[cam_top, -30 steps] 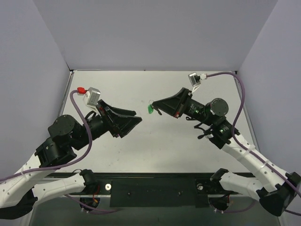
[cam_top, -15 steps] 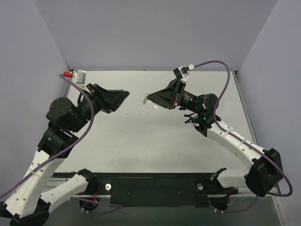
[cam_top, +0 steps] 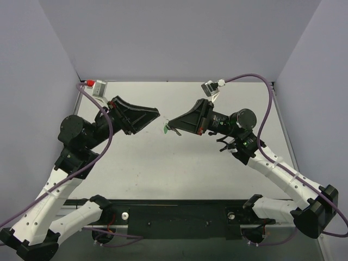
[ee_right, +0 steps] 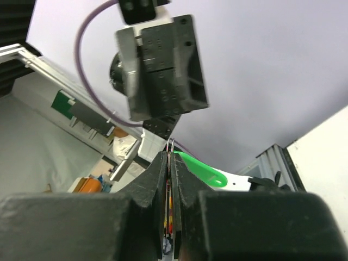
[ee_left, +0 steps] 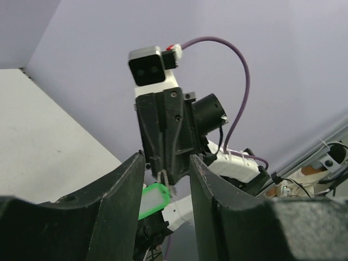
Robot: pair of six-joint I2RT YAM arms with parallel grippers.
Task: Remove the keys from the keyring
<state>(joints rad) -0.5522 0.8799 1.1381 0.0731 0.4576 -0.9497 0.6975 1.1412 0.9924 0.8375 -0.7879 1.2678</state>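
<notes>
The keyring (ee_right: 202,170), a bright green translucent tag on a thin wire loop, hangs in the air over the middle of the table (cam_top: 179,174), towards its far side. In the right wrist view we see the wire loop standing up from between the tips of the right gripper (ee_right: 170,157), whose fingers are pressed together on it, and the tag juts out to one side just past them. From above, the tag (cam_top: 165,130) dangles at the very tip of that gripper (cam_top: 169,126). A slim grey sliver (cam_top: 176,131) lies just beside it, under the fingers. It is too small for us to say whether that is the key.

The right arm climbs from its base at the near right corner. It bends at the elbow and reaches left and away, with its gripper pointing left, clear of the table.

The left gripper (cam_top: 156,113) faces it, pointing right, with its tip near the tag but apart from it. In the left wrist view we look between its two black fingers (ee_left: 128,187). They stand moderately apart with nothing clamped between them, and the tag (ee_left: 153,200) and the nose of the right gripper (ee_left: 166,175) show beyond the gap. The left arm rises from the near left corner and folds sharply at the elbow. A purple cable (cam_top: 106,128) loops over its wrist.
</notes>
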